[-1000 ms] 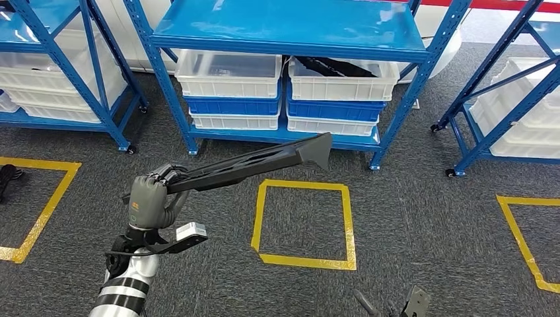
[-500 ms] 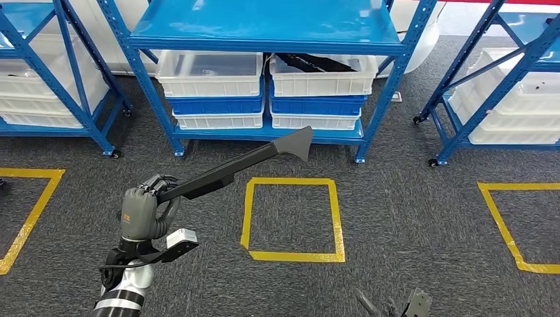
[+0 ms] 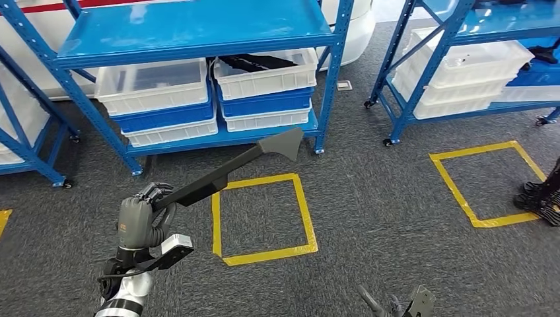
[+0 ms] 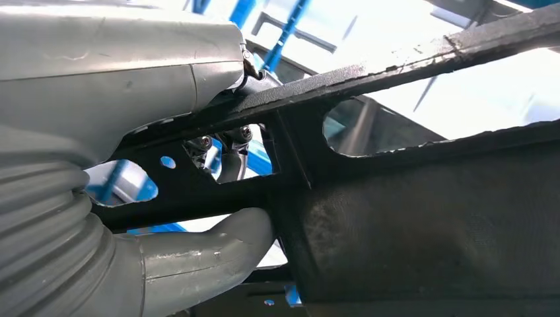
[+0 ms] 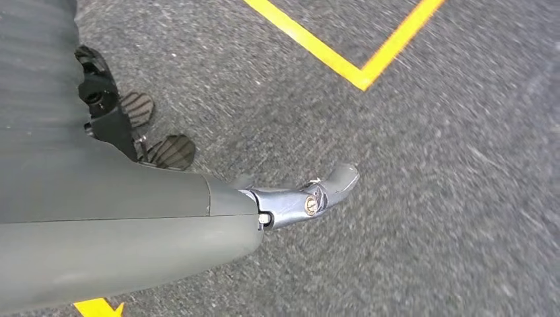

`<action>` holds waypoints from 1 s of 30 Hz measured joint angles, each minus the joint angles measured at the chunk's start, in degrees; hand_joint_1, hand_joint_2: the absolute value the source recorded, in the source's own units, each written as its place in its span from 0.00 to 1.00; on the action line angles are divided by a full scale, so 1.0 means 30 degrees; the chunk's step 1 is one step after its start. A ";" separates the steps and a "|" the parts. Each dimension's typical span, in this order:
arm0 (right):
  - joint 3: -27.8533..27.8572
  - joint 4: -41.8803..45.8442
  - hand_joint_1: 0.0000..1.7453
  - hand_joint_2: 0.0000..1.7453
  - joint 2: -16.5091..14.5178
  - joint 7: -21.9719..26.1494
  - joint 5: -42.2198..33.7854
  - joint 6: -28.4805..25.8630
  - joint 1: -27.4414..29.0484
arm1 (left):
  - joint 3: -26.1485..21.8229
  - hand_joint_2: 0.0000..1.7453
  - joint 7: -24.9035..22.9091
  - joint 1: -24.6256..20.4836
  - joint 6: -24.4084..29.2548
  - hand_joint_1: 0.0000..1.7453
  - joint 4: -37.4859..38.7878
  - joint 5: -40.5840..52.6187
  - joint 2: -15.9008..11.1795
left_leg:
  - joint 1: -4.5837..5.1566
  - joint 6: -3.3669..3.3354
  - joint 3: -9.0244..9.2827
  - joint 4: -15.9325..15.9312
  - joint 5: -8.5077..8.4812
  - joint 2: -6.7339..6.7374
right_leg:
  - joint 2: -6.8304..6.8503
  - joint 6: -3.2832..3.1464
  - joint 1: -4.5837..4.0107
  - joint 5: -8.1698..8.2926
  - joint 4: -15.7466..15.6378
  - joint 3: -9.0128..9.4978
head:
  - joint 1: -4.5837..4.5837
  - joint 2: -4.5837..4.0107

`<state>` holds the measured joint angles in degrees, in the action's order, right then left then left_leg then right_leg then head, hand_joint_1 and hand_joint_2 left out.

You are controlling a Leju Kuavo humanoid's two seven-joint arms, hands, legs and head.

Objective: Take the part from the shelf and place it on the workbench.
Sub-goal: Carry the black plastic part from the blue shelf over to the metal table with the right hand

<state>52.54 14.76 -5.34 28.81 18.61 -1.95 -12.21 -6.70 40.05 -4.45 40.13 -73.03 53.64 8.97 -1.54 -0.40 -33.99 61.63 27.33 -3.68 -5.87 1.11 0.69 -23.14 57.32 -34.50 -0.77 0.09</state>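
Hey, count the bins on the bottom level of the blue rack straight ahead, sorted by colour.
White bins: 4
Blue bins: 2
Total: 6

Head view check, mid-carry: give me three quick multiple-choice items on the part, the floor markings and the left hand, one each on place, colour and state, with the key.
1. Where is the long black part?
A. In a white bin on the shelf
B. In the air over the grey carpet, held at one end
C. Lying inside a taped square

2. What colour is the tape square on the floor in front of the blue shelf?
A. Yellow
B. Red
C. White

3. What is the left hand doing?
A. Hanging open with nothing in it
B. Resting on a bin
C. Gripping the part's near end

Key: 1 B, the part juts forward from the hand above the carpet; 2 A, the outline is plainly yellow; 3 C, the fingers wrap the part's end, and the left wrist view shows it close against the hand.
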 joint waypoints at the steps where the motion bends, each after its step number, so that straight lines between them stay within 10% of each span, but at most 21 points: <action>1: -0.0029 0.0005 0.00 1.00 0.0002 0.0000 -0.0016 0.0013 -0.0015 | -0.0004 1.00 0.0002 0.0013 0.0000 1.00 0.0000 -0.0007 0.0009 | 0.0029 -0.0032 0.0347 -0.0695 -0.0183 -0.0326 | -0.0188 0.0080 0.0009 0.0047 0.0015 -0.0075 | -0.0009 0.0000; 4: -0.0056 0.0029 0.00 1.00 0.0044 0.0015 -0.0126 0.0029 0.0017 | -0.0016 1.00 0.0005 0.0037 0.0000 1.00 0.0002 -0.0012 0.0095 | 0.0161 -0.0113 0.0430 -0.1073 -0.0309 -0.0035 | -0.0653 0.0419 0.0128 0.0230 -0.0043 -0.0378 | -0.0046 0.0000; 8: -0.0062 0.0073 0.00 1.00 0.0084 0.0080 -0.0264 0.0037 -0.0002 | -0.0075 1.00 0.0005 0.0031 0.0000 1.00 0.0000 0.0011 0.0182 | 0.0175 -0.0469 0.0403 -0.1415 -0.0619 0.1001 | 0.1218 0.0400 -0.0008 -0.1073 0.2613 -0.1879 | 0.0169 0.0000; 11: -0.0064 0.0091 0.00 1.00 0.0097 0.0118 -0.0417 0.0057 0.0008 | -0.0109 1.00 0.0005 0.0066 0.0000 1.00 0.0020 -0.0009 0.0200 | 0.0271 -0.0514 0.0262 -0.1408 -0.0650 0.1859 | 0.1774 0.0515 0.0049 -0.2095 0.5442 -0.3086 | 0.0235 0.0000; 15: -0.0066 0.0125 0.00 1.00 0.0171 0.0133 -0.0656 0.0073 0.0030 | -0.0255 1.00 0.0005 0.0037 0.0000 1.00 0.0031 0.0327 0.0271 | 0.0364 -0.0435 0.0270 -0.1390 -0.0640 0.2820 | 0.2867 0.0872 -0.0060 -0.0777 0.1072 -0.0304 | 0.0242 0.0000; 19: -0.0093 0.0180 0.00 1.00 0.0233 0.0138 -0.0834 0.0100 0.0045 | -0.0550 1.00 0.0013 0.0005 0.0000 1.00 0.0025 0.0995 0.0390 | 0.0526 -0.0080 0.0343 -0.1402 -0.0620 0.3561 | 0.2918 0.0281 -0.0243 -0.0267 -0.0296 0.0365 | 0.0222 0.0000; 24: -0.0210 0.0180 0.00 1.00 0.0251 0.0104 -0.0936 0.0067 0.0159 | -0.0898 1.00 0.0013 0.0025 0.0000 1.00 0.0005 0.1357 0.0455 | 0.0328 0.0310 -0.1051 0.2189 0.1739 0.1398 | 0.1840 -0.0276 0.0144 -0.0014 -0.0465 0.0376 | 0.0035 0.0000; 26: -0.0255 0.0180 0.00 1.00 0.0242 0.0078 -0.0983 0.0057 0.0221 | -0.1055 1.00 0.0013 0.0110 0.0000 1.00 0.0027 0.1419 0.0455 | 0.0278 0.0386 -0.1806 0.3879 0.2314 0.1176 | 0.1296 -0.0293 0.0150 -0.0008 -0.0430 0.0353 | 0.0018 0.0000; 30: -0.0341 0.0182 0.00 1.00 0.0253 0.0017 -0.1049 0.0036 0.0375 | -0.1155 1.00 0.0013 0.0140 0.0000 1.00 0.0069 0.1344 0.0441 | -0.0111 0.0605 -0.0188 0.0720 0.0358 0.0177 | 0.0198 -0.0129 0.0250 -0.0070 -0.0100 0.0234 | 0.0005 0.0000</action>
<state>51.52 15.31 -4.58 28.86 15.46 -1.84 -11.08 -10.17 40.09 -4.03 40.13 -72.82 57.67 10.29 -1.87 1.41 -34.55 63.79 28.41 -3.15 -5.28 0.72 1.44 -23.35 57.02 -33.80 -0.75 0.09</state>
